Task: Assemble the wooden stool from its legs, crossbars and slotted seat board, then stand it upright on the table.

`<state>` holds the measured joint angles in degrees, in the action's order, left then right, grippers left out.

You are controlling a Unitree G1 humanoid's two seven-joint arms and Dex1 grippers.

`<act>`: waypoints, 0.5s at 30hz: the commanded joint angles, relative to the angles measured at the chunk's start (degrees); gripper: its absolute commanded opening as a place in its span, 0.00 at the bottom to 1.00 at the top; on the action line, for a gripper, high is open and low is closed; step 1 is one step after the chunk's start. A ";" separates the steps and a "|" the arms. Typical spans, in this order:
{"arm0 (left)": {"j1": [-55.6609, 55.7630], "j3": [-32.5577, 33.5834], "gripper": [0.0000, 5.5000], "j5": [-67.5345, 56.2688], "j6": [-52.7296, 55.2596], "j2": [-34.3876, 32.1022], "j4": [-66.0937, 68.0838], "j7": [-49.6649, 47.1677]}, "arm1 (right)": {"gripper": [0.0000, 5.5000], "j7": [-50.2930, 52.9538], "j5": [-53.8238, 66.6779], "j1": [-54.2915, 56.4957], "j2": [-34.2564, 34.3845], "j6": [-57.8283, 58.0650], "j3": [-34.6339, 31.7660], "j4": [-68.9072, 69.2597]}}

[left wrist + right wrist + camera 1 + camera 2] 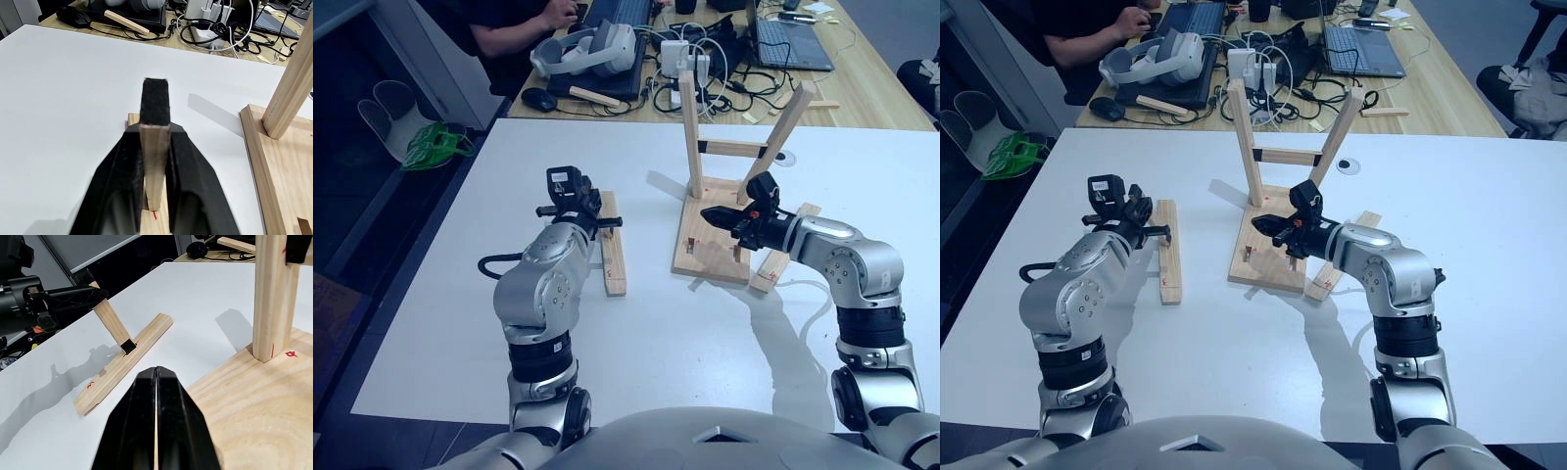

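The slotted seat board [703, 257] lies flat mid-table with two legs [690, 127] standing in it, joined by a crossbar [732, 149]. My right gripper [707, 212] hovers shut and empty just above the board's near-left part; the board [254, 396] and one upright leg [271, 298] lie ahead of its fingertips [156, 369]. Left of the board a loose leg [613, 257] lies on the table. My left gripper [605, 223] is shut on a short crossbar [154, 156], whose black-tipped end [129, 346] rests in that leg's slot. Another leg [781, 257] lies right of the board.
The white table [656, 362] has free room in front and at the far left. A wooden desk [862, 88] behind holds laptops, cables, a headset [587, 49] and a spare wooden piece [592, 96]. A person sits at that desk.
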<state>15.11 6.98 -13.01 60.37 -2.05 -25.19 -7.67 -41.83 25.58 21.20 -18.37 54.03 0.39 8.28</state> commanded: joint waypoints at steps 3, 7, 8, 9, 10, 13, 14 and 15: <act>0.47 -0.27 0.07 1.52 -0.54 0.32 2.29 -0.47 | 0.00 0.87 1.07 -0.04 -0.55 -1.41 0.01 0.28; 0.27 -0.80 0.07 2.47 -0.96 -0.08 3.04 -0.18 | 0.00 1.03 1.05 0.00 -0.59 -2.37 0.39 0.29; 0.22 -0.79 0.07 2.63 -1.20 -0.32 3.21 -0.04 | 0.00 1.12 1.04 0.06 -0.49 -2.65 0.41 0.22; 0.19 -0.77 0.07 2.73 -1.36 -0.48 3.30 0.06 | 0.00 1.18 1.06 0.11 -0.44 -2.85 0.45 0.14; 0.25 -0.61 0.07 2.78 -1.57 -0.66 3.52 0.20 | 0.00 1.27 1.08 0.13 -0.42 -3.06 0.46 0.08; 0.63 1.32 0.07 2.78 -1.70 0.45 4.11 -0.52 | 0.00 1.52 1.35 0.21 -0.41 -3.51 0.30 -0.26; 0.77 2.81 0.07 2.46 -1.28 1.74 4.21 -1.44 | 0.00 1.52 1.45 0.26 -0.43 -3.61 0.26 -0.43; 0.89 4.12 0.07 2.12 -0.79 2.91 4.29 -2.21 | 0.00 1.49 1.53 0.30 -0.46 -3.70 0.26 -0.61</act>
<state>16.27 8.83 -10.80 57.74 -0.94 -22.13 -8.05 -40.61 26.27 21.19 -18.54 50.80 0.89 8.08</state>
